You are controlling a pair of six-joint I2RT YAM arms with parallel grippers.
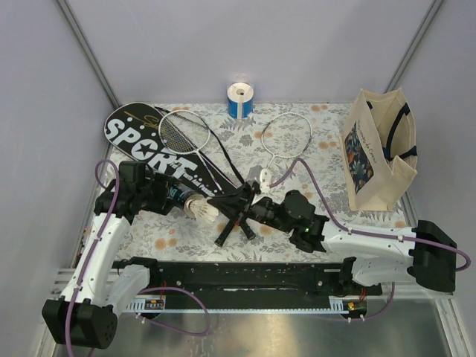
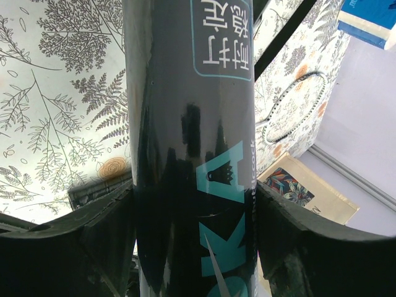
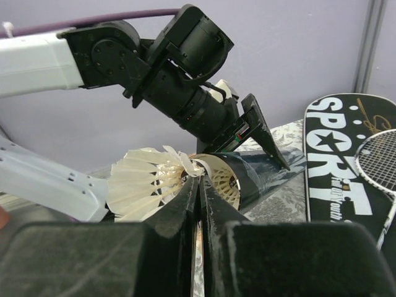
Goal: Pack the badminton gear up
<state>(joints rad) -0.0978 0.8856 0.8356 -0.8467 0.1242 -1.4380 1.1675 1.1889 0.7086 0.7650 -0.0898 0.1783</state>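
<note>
My left gripper (image 1: 165, 192) is shut on the black cylindrical tube (image 1: 181, 198), which lies tilted with its open mouth toward the right; in the left wrist view the tube (image 2: 192, 124) fills the gap between the jaws. A white feather shuttlecock (image 1: 209, 213) sits at the tube's mouth (image 3: 247, 179), its feathers spreading right (image 3: 145, 185). My right gripper (image 3: 199, 180) is shut, close to that shuttlecock's edge. More shuttlecocks show inside the tube. Two white-framed rackets (image 1: 182, 130) (image 1: 287, 134) and the black SPORT cover (image 1: 141, 141) lie behind.
A blue-and-white roll (image 1: 240, 100) stands at the back middle. A cream tote bag (image 1: 375, 152) with dark handles stands at the right. The rackets' black handles (image 1: 232, 224) cross just under my right gripper. The floral tablecloth (image 1: 327, 149) covers the table.
</note>
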